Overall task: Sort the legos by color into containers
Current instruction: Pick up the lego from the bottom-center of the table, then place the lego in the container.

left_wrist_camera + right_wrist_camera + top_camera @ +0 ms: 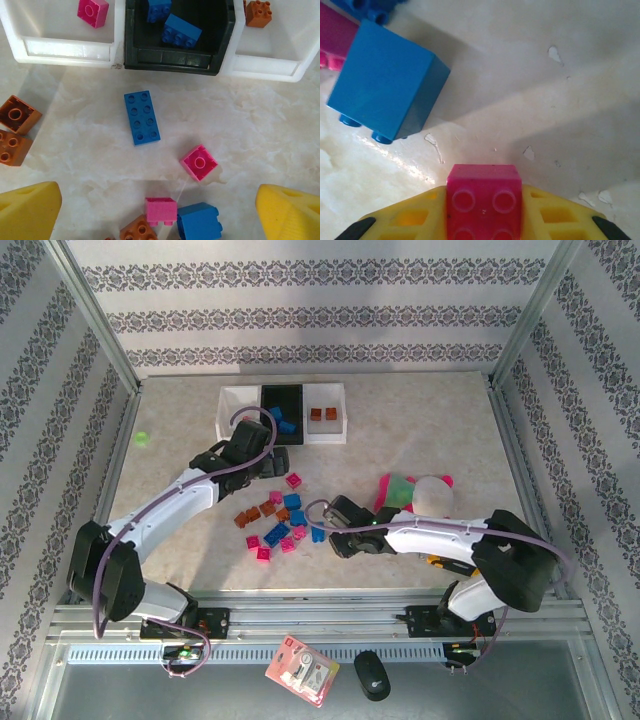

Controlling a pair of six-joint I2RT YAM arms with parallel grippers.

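The right hand [484,226] pinches a small pink studded plastic brick [484,197], studs up, maybe touching the pale bench [560,75], while the wide-open left hand [160,212] hangs over a long blue brick [142,117] lying flat, pointing toward the black plastic bin [175,64].

Two white-and-black arms [170,505] with lilac cables [252,410], yellow pincer fingers [30,210]

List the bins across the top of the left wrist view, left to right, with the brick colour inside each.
Left white bin holding a magenta brick → black bin holding two blue bricks → right white bin holding two orange-brown bricks.
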